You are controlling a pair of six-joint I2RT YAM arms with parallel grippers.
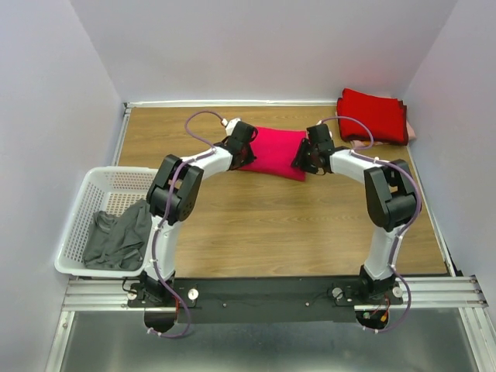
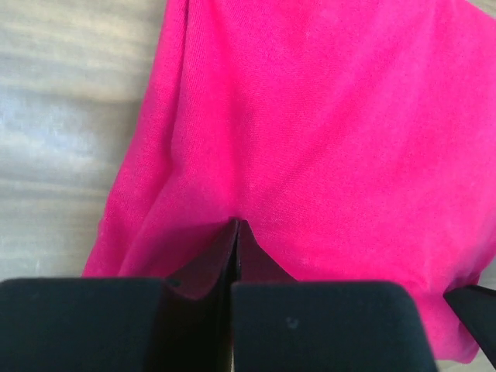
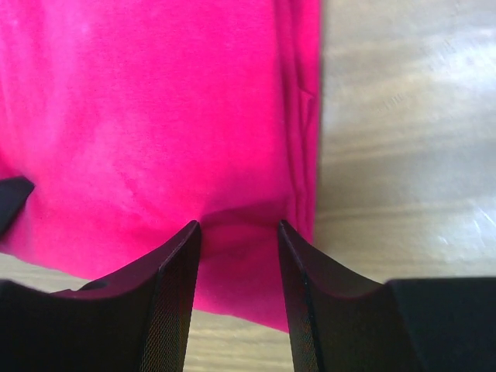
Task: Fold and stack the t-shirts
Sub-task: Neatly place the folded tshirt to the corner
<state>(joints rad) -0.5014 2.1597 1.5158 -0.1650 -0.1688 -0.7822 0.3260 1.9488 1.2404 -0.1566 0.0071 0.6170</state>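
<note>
A bright pink-red t-shirt (image 1: 273,151) lies folded into a rectangle on the wooden table (image 1: 256,225), between my two arms. My left gripper (image 1: 248,153) sits at the shirt's left end. In the left wrist view its jaws (image 2: 236,225) are pressed together on the pink cloth (image 2: 310,116), and folds run out from the tips. My right gripper (image 1: 304,161) is at the shirt's right end. Its jaws (image 3: 239,226) stand apart with the shirt (image 3: 155,116) lying loose beneath them. A stack of deeper red folded t-shirts (image 1: 373,115) rests at the back right corner.
A white lattice basket (image 1: 87,194) stands at the table's left edge with a grey garment (image 1: 120,232) inside. A pale cloth edge (image 1: 415,132) shows under the red stack. Walls close in the table at the back and both sides.
</note>
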